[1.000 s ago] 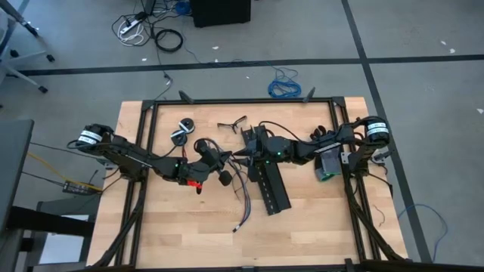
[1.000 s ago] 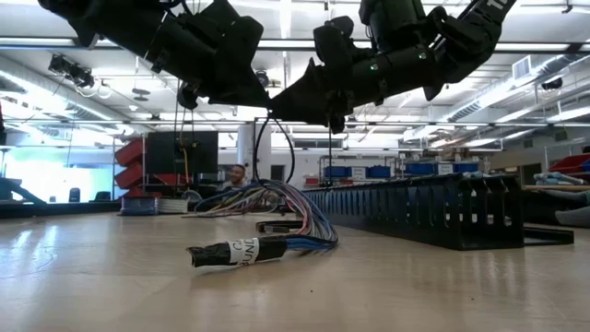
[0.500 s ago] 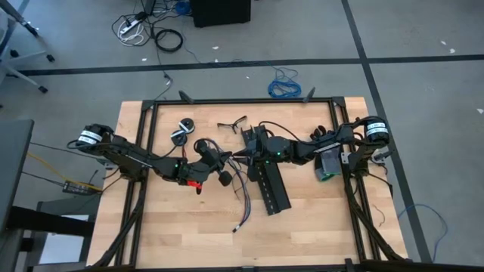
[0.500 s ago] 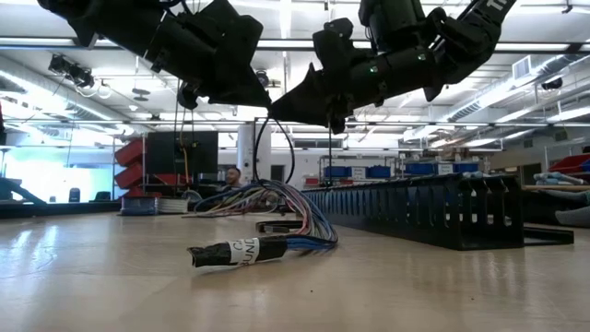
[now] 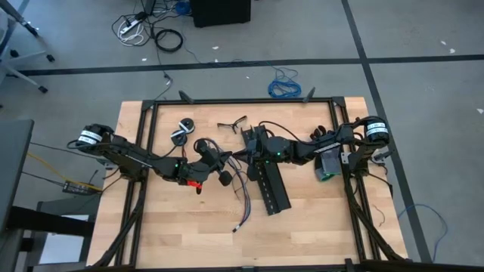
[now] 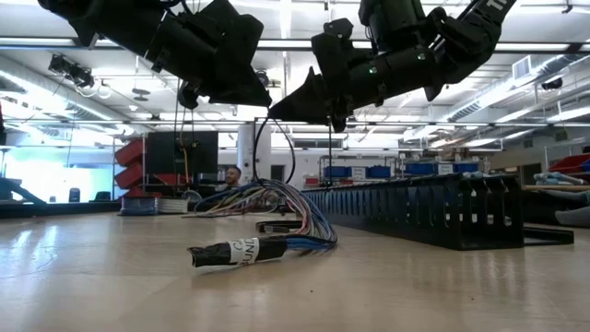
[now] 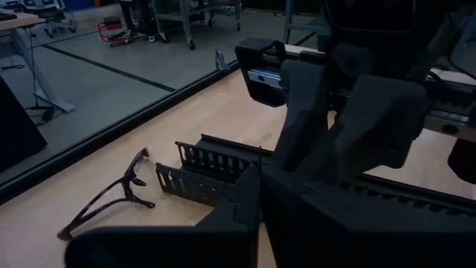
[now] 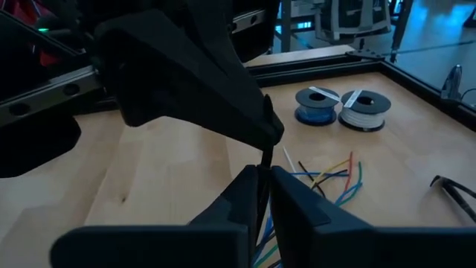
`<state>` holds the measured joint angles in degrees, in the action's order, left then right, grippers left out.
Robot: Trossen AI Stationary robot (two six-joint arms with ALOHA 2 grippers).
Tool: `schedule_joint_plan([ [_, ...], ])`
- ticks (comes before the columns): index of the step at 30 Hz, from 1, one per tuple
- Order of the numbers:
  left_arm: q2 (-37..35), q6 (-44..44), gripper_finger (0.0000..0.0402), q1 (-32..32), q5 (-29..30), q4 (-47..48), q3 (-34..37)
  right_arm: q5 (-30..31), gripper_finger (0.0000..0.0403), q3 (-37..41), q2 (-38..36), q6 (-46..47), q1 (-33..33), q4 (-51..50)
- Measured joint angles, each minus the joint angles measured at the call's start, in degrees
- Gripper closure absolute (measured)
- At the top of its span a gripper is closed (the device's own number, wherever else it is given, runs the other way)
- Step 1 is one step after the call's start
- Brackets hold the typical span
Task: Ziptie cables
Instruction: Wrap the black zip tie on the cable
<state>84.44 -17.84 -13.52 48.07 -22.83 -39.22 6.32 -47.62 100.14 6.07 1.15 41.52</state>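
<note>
Above the loose bundle of thin multicoloured cables (image 6: 263, 221) on the wooden table (image 5: 174, 227), the right gripper (image 8: 262, 182) had just narrowed onto a thin black ziptie (image 8: 264, 160); the left gripper (image 6: 261, 97) remained shut alongside. Cinching appeared imminent.

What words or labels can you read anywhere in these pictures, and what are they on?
White label on the black-wrapped end of the cables: has dark lettering, partly readable as "UND".
White tags on the two tape spools: no legible text.
Nothing else carries readable writing.
</note>
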Motion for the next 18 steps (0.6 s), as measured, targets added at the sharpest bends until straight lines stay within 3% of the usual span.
schedule_joint_plan([
  [9,-0.02,-0.31,0.0402,-0.04,0.0,-0.18,0.0,0.05,0.0378,0.0,0.0,-1.19,0.0,0.28],
  [18,0.0,-0.38,0.0401,-0.04,-0.2,-0.66,0.0,0.03,0.0327,0.0,0.0,-1.21,0.02,0.46],
])
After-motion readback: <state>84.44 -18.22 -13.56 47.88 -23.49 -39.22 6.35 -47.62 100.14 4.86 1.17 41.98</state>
